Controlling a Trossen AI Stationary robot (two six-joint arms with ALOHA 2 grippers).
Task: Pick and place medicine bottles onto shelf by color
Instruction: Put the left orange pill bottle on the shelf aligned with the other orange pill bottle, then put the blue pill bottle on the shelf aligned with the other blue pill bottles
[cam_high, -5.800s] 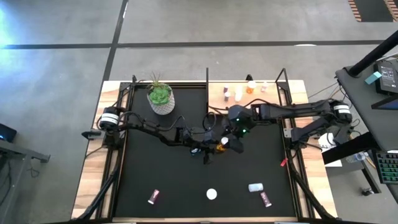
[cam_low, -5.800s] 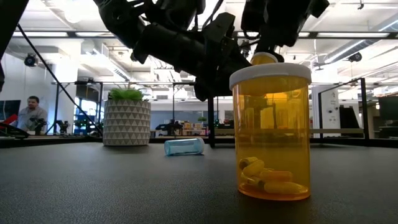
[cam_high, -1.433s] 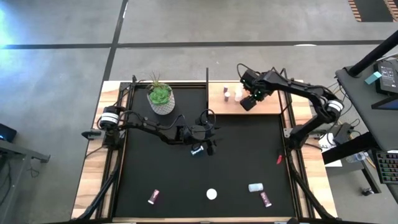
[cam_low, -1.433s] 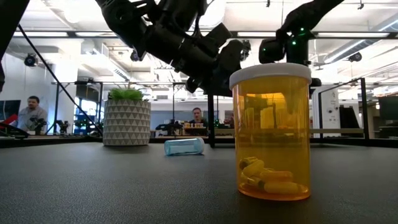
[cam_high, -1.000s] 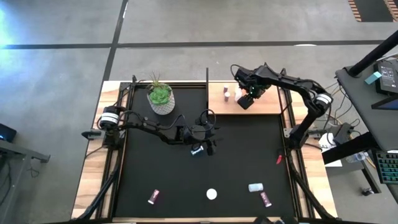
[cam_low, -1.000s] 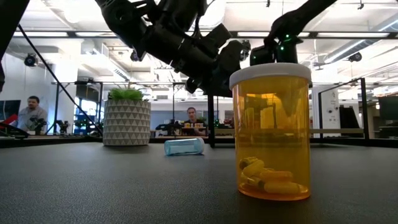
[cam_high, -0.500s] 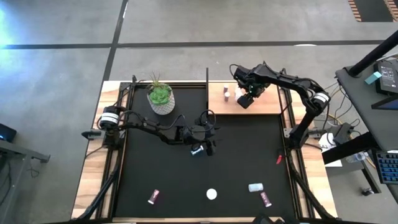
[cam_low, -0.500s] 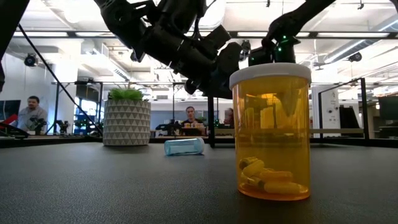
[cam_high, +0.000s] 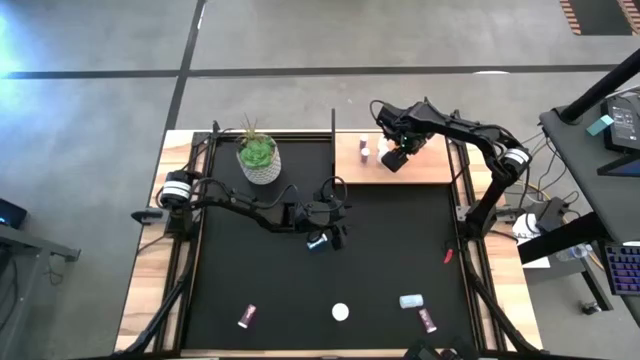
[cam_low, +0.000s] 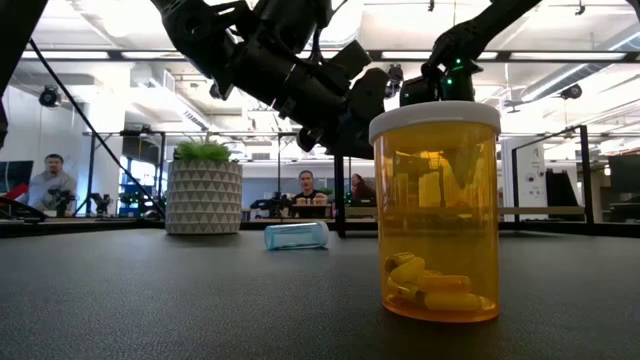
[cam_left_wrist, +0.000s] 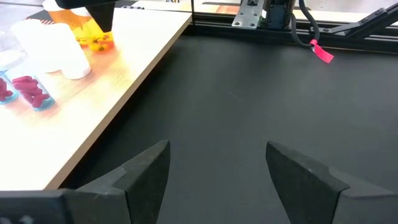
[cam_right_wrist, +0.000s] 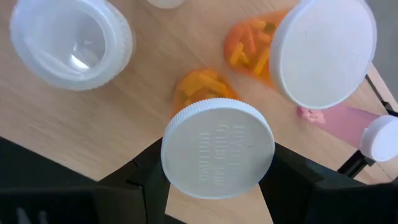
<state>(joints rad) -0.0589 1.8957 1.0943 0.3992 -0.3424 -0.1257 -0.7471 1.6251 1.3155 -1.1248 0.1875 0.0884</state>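
the left tool (cam_left_wrist: 217, 174) hangs over the black mat (cam_left_wrist: 261, 99) with its two fingers (cam_left_wrist: 146, 171) apart and nothing between them. beside the mat sits the shelf (cam_left_wrist: 112, 93), with a white bottle (cam_left_wrist: 56, 50), an orange bottle (cam_left_wrist: 93, 38) and a bottle of pink pills (cam_left_wrist: 31, 92).

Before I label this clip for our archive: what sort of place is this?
Probably an open lab or workshop: bare concrete floor, exposed ceiling lights, and people at desks behind the table.
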